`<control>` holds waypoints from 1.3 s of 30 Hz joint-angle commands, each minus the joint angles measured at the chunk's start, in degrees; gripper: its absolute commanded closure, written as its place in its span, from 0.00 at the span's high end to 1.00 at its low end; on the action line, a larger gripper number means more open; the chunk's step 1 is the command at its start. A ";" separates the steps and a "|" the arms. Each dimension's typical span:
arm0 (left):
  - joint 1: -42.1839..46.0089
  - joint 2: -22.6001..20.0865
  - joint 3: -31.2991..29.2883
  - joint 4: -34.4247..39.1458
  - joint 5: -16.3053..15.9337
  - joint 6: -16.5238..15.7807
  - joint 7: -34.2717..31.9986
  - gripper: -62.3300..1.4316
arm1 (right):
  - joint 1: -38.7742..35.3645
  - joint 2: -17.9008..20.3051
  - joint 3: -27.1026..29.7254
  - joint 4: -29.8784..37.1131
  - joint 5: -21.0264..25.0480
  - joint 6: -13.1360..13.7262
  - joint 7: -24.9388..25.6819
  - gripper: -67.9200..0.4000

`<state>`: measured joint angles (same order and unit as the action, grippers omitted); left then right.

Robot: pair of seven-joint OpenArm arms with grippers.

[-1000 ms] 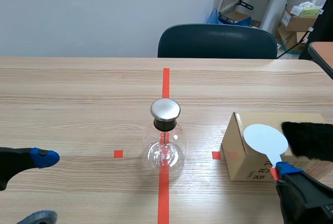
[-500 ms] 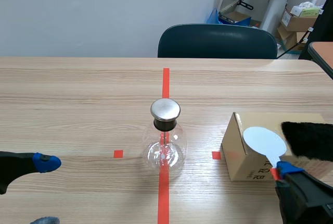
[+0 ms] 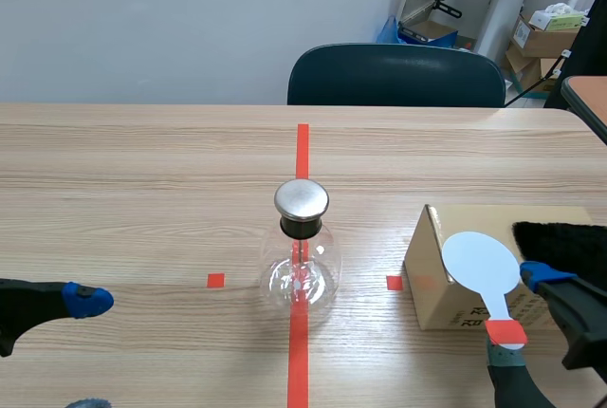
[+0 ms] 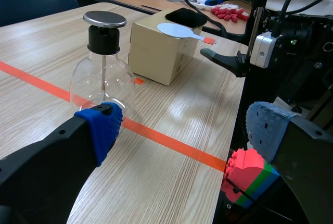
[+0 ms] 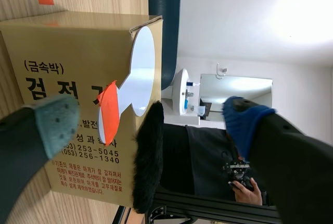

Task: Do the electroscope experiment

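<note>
Since a second ago the right gripper (image 3: 524, 321) has let go: its fingers, then closed on the red-taped handle, now stand apart on either side of it. We see the white paddle (image 3: 482, 260) lying on the cardboard box (image 3: 432, 280), handle overhanging the edge, beside the black fur (image 3: 567, 251). We log the electroscope (image 3: 302, 261) upright on the long tape line (image 3: 302, 147) mid-table (image 3: 142, 171): clear round glass flask, black collar, flat silver cap, thin rod inside. Left gripper (image 3: 83, 351) sits low at near left, fingers wide apart, holding nothing, well apart from the flask.
</note>
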<state>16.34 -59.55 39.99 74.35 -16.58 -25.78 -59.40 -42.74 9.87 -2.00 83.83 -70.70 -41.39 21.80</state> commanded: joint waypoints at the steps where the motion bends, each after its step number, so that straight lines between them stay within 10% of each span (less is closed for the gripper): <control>1: 0.17 -0.48 -0.04 0.74 -0.37 -0.42 -1.01 0.83 | 0.04 0.31 0.13 0.85 0.02 -3.47 -0.02 0.93; 39: 0.17 -0.50 -0.04 0.72 -0.37 -0.42 -0.96 0.83 | 0.04 0.31 0.13 0.85 -0.22 -3.47 0.00 1.00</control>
<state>16.34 -59.55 39.99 74.35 -16.58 -25.78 -59.40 -42.74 9.87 -2.00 83.83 -71.11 -41.39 21.82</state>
